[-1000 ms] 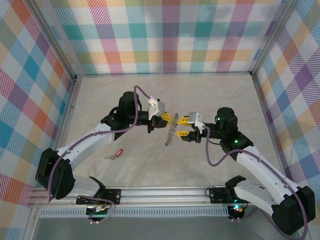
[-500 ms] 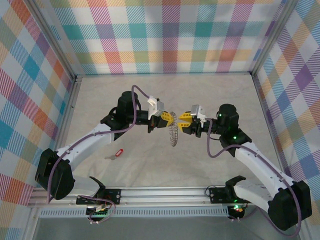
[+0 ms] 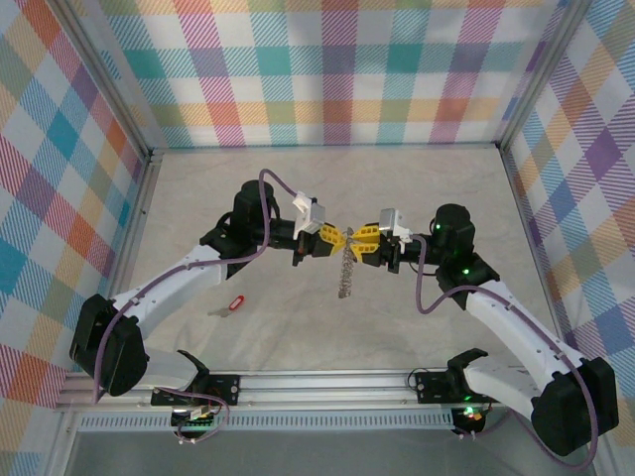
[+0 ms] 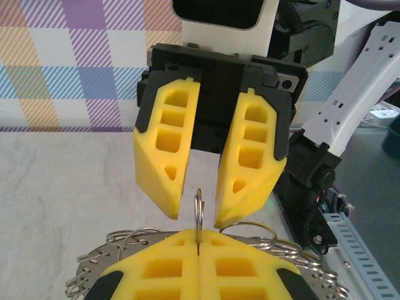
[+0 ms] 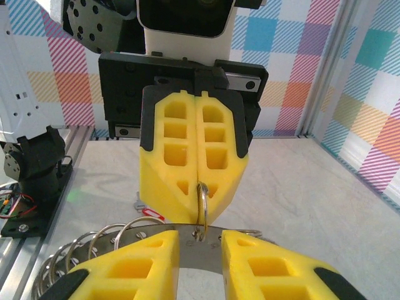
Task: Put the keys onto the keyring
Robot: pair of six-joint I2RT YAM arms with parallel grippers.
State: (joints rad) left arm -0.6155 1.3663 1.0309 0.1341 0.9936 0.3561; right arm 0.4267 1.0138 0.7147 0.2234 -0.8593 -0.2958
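Note:
The keyring (image 3: 344, 270), a flat grey toothed plate with several small wire rings, hangs in mid-air between both arms. My left gripper (image 3: 332, 238) is shut on one small split ring (image 4: 199, 209) at the plate's edge. Facing it, my right gripper (image 3: 363, 244) is open, and its yellow fingers (image 4: 165, 181) stand on either side of that same split ring without touching it. In the right wrist view the plate (image 5: 200, 257) shows in the gap of the right gripper (image 5: 201, 242). A key with a red tag (image 3: 235, 303) lies on the table, left of centre.
The grey table (image 3: 327, 178) is bounded by plaid walls on three sides and by a metal rail (image 3: 327, 382) at the near edge. The red-tagged key (image 5: 152, 214) also lies on the table to the left of the left gripper's fingers (image 5: 169, 156).
The right gripper has moved up and left to meet the left gripper's tips, and its jaws have narrowed. The keyring has swung from a slant to hang nearly straight down.

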